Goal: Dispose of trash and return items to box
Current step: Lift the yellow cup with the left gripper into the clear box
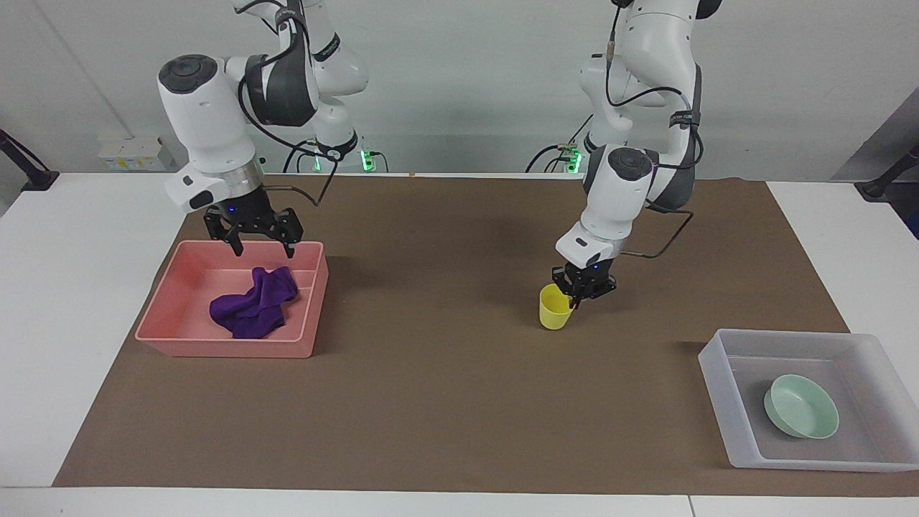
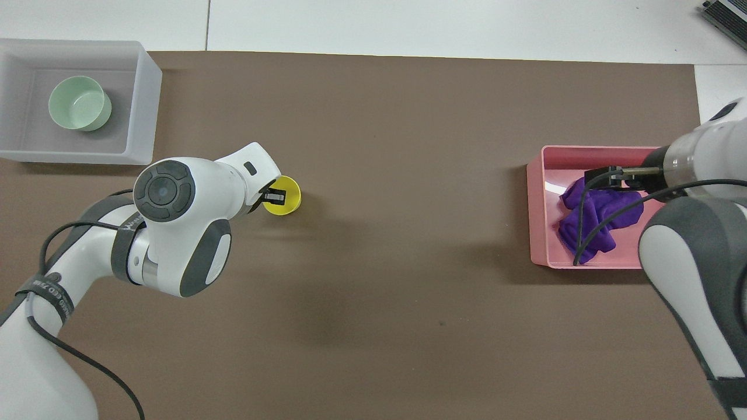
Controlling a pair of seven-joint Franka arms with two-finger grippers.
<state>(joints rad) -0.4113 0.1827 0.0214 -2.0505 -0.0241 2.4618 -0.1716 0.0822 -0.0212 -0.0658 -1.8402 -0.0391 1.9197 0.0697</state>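
The purple cloth [image 1: 253, 310] lies crumpled in the pink bin [image 1: 222, 347]; it also shows in the overhead view [image 2: 588, 219]. My right gripper [image 1: 262, 243] hangs open and empty over the bin, above the cloth. The yellow cup [image 1: 553, 312] stands upright on the brown mat, mid-table toward the left arm's end. My left gripper [image 1: 576, 294] is shut on the cup's rim, one finger inside the cup [image 2: 283, 195]. The mint-green bowl [image 1: 800, 406] sits in the translucent box [image 1: 718, 402] at the left arm's end, farther from the robots than the cup.
The pink bin [image 2: 537, 204] stands at the right arm's end of the brown mat [image 1: 445, 402]. The box [image 2: 146, 105] sits at the mat's corner. White table shows around the mat.
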